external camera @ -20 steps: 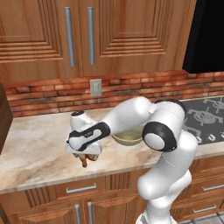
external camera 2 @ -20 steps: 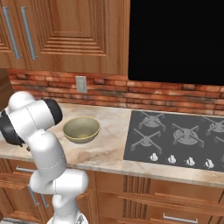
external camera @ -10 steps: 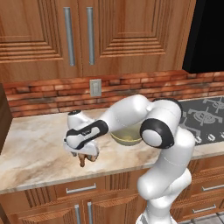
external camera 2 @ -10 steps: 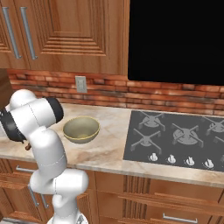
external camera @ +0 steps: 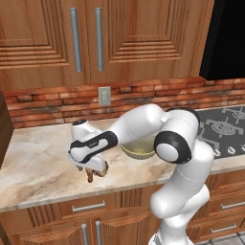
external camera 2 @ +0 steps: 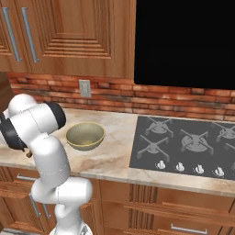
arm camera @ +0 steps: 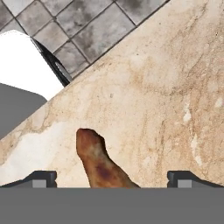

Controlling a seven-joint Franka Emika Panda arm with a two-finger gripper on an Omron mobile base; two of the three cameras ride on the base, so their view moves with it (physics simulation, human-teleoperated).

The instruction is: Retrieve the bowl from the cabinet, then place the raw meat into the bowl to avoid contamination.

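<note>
Bowl (external camera 2: 85, 136) upright on counter (external camera 2: 114, 151), left of cooktop (external camera 2: 183, 147).

The counter (external camera: 43, 162) is a mottled beige stone slab running along the brick wall, with wooden drawers under its front edge. The bowl (external camera 2: 85, 136) sits on it, near the middle of its depth, just left of the cooktop (external camera 2: 183, 144), which is set flush into the slab at the right. The meat (arm camera: 98, 162) lies flat on the stone near the front edge, well left of the bowl and not touching it.
</note>
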